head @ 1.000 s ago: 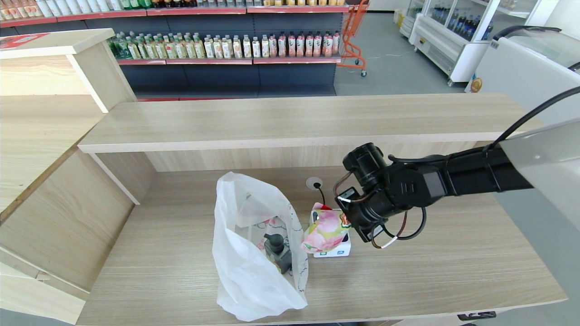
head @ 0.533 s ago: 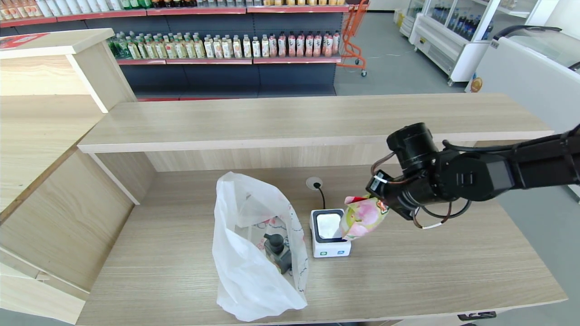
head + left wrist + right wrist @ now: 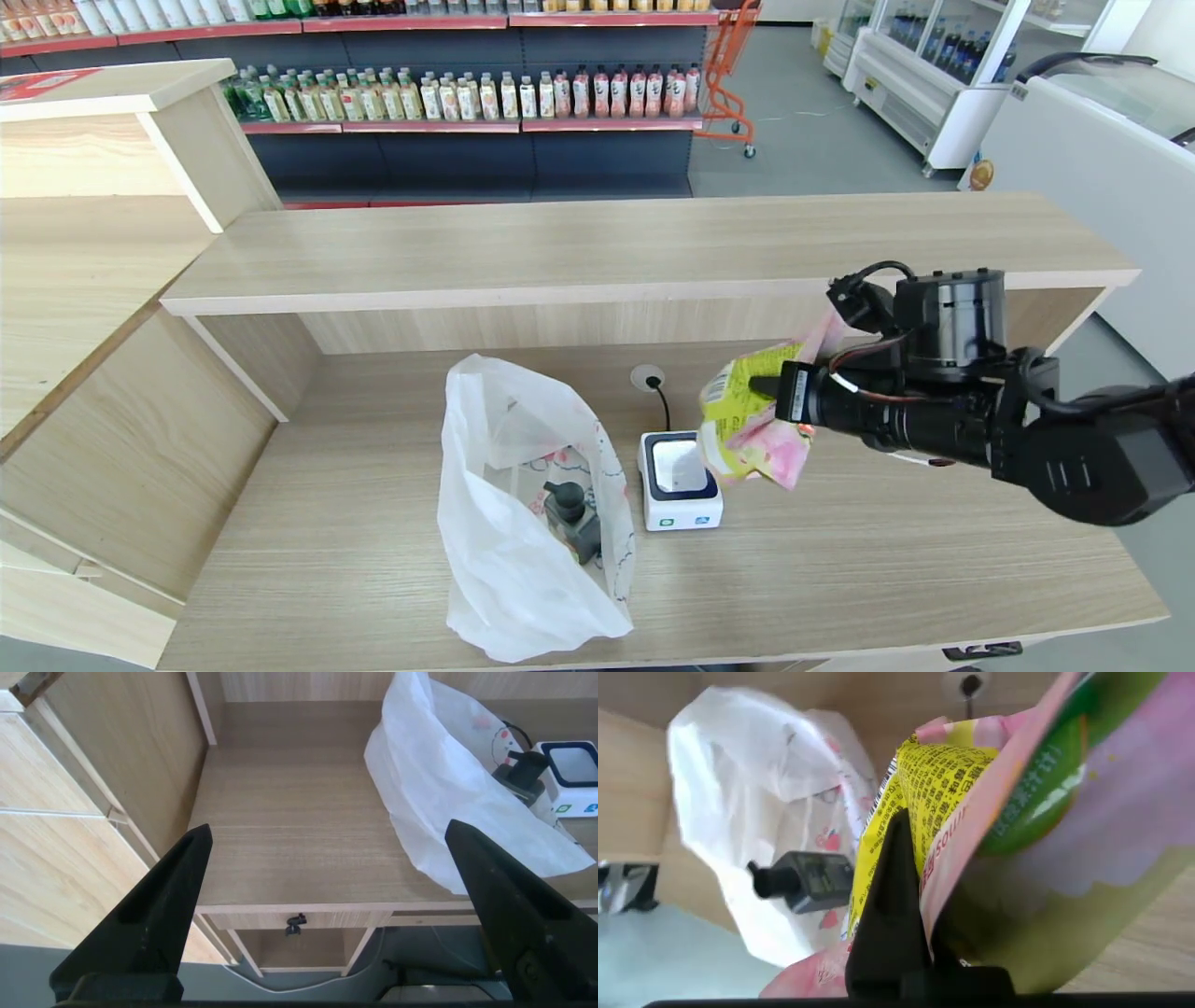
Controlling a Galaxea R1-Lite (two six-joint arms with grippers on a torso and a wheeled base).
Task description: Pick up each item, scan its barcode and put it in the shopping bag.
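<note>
1. Counts as the carry from the scanner to the bag, judging by the layout: pinches a packet (image 3: pixel 752 429) in the right gripper (image 3: pixel 761 390), one dark finger (image 3: pixel 896 891) pressed flat across its yellow printed side, jaws closed tight on it
2. Hangs in the air, up and to the right of the scanner (image 3: pixel 679 478), near it but clear of the glass; sits tilted, yellow side turned up and away from the glass, pink side lower
3. Shows what looks like a barcode strip at the edge of that yellow side in the right wrist view, so probably not readable by the scanner as held
4. Calls next for a move left, past the scanner, to bring the packet above the bag with the yellow side still up, then a release
5. Makes the bagging that next step: bag (image 3: pixel 509 560) stands just left of the scanner on the counter (image 3: pixel 887 579), mouth open upward, a dark pump bottle (image 3: pixel 569 518) already inside; needs a lift over the scanner and a release above the mouth, with care not to snag the thin rim
6. Keeps the left gripper (image 3: pixel 327 831) spread wide and empty above the counter's near left edge, beside the bag, apart from it
</note>
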